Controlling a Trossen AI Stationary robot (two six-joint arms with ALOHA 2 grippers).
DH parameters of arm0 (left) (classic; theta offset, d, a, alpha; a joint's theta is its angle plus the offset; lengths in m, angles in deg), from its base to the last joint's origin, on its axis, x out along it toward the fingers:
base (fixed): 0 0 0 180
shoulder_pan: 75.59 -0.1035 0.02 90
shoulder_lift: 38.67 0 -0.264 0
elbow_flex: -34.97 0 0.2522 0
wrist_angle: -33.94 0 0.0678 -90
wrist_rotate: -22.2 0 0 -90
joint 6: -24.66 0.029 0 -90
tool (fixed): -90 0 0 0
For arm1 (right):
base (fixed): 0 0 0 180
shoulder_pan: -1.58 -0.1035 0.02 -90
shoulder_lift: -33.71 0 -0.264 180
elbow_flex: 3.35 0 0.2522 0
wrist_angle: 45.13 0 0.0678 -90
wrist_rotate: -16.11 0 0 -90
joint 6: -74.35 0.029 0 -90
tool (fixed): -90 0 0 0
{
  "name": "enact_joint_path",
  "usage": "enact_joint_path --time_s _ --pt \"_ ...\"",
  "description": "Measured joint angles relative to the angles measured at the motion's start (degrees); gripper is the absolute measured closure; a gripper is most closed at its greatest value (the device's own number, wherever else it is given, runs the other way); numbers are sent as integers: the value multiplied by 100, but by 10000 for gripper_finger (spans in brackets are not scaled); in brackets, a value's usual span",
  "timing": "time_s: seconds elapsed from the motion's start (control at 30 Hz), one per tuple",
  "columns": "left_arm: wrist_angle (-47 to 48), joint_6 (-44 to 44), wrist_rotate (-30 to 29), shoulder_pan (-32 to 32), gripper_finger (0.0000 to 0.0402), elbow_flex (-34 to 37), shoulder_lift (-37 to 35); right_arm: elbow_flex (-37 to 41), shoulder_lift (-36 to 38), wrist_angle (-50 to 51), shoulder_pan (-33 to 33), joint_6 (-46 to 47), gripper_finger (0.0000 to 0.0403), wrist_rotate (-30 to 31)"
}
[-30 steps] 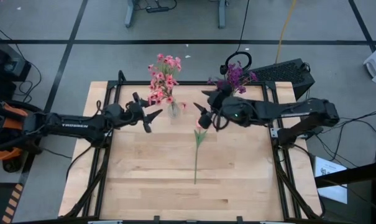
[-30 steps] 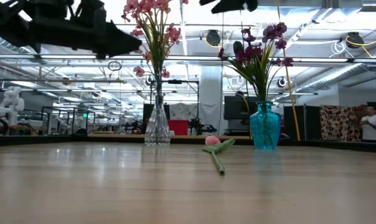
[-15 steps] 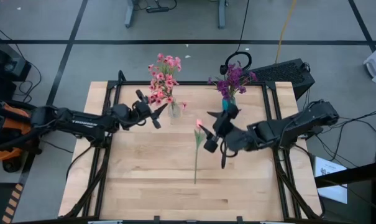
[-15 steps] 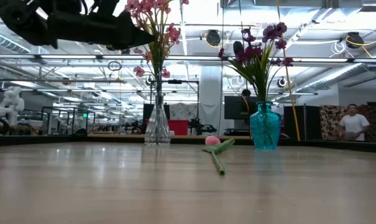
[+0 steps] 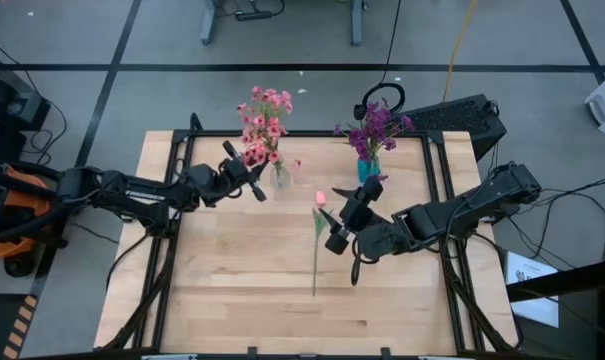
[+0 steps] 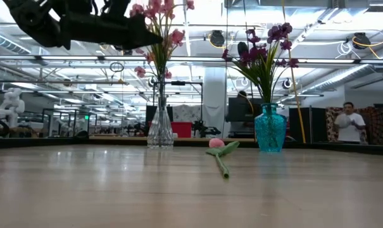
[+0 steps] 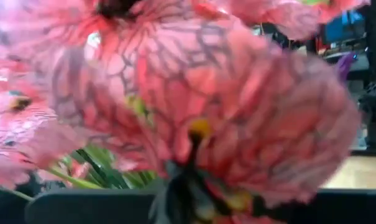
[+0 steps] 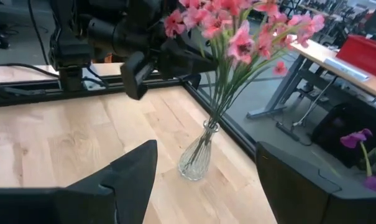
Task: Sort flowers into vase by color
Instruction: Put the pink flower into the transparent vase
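Pink sprays stand in a clear glass vase at the far middle of the table. Purple sprays stand in a teal vase to their right. A pink tulip lies flat on the table, its bud toward the far edge. My left gripper is up among the pink blossoms and shut, coming from the vase's left. My right gripper hovers open above the table, just right of the tulip's stem. My left gripper is shut on a pink spray high up among the blossoms. A blossom's green base rises from the seam between the fingers. The fingers come about level from the table's left. The spray stays upright in the clear vase.
Black frame rails run along the table's left and right edges. A bulky black box and a black loop lie beyond the far right corner. The wood on the near half of the table is bare but for the tulip's stem. A person stands in the room behind.
My left gripper has moved right toward the clear vase, risen a little, rolled, and shut among the pink blossoms. My right gripper has swung from beside the teal vase toward the near edge and sunk a little, staying open. The tulip has not moved.
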Motion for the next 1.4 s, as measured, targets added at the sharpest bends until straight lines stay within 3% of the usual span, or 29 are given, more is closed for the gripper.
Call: enact_joint_path --time_s 0.17,0.3,0.4,0.57,0.73,0.87,1.1,1.4 --pt "49 -42 7 -23 394 0 131 -1 -126 88 -70 274 140 -15" --pt "61 -47 13 -26 383 0 135 -1 -307 169 -165 557 140 -32" --pt "152 -54 15 5 346 2 135 -1 -419 273 -238 830 140 -41" --pt "322 -60 -62 106 251 4 135 -1 -564 295 -372 1241 140 -16" --pt "565 -55 -577 228 153 7 53 -1 -802 383 -450 1698 140 -27" --pt "918 -11 -1008 356 99 7 -194 -1 -1101 615 -479 2190 140 -52" --pt "1569 132 -1853 736 48 7 -920 -1 -1518 778 -481 2917 140 -400" --pt "3755 -593 -1939 1171 40 8 -2155 -1 -1694 865 -476 3541 140 -1086"
